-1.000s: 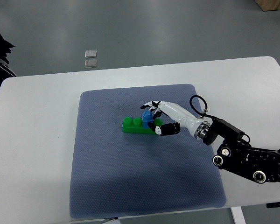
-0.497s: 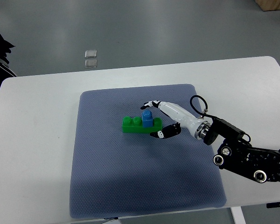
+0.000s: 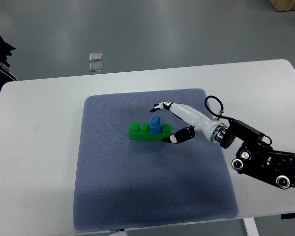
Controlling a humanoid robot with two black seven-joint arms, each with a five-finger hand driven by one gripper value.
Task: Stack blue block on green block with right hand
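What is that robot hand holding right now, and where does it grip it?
Nothing. The right hand is open beside the blue block, which sits on the green block, untouched.

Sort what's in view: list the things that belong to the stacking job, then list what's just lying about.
Part of the job:
blue block, sitting on the green block
green block
right hand, fingers open, beside the stack
blue mat under the blocks

Just lying about:
two small clear squares on the floor beyond the white table
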